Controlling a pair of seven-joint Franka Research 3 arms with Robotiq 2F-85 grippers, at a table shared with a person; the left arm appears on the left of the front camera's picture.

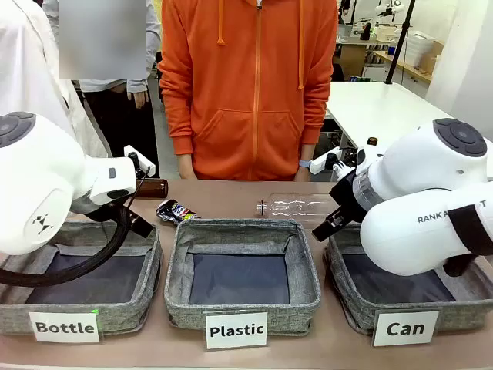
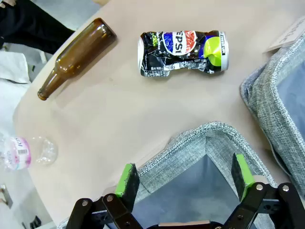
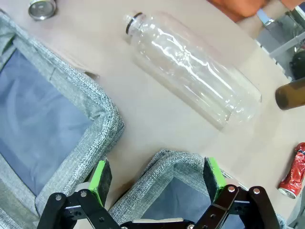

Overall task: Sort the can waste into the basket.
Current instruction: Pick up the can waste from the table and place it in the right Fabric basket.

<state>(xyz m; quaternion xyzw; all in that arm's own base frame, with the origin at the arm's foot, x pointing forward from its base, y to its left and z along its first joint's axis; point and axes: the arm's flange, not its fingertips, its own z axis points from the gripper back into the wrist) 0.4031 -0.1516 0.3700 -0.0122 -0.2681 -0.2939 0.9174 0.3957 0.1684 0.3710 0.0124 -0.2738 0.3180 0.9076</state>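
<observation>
Right jaws spread above basket corner.

left hand, right hand (both spread)

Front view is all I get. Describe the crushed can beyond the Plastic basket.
Observer: The crushed Pepsi can lies on its side, apart from a brown glass bottle.
Operator: Find me the other can.
Observer: A red can lies at the right wrist view's right edge.
Operator: Report the pincers.
Observer: The left pincer and the right pincer are both open and empty.
</observation>
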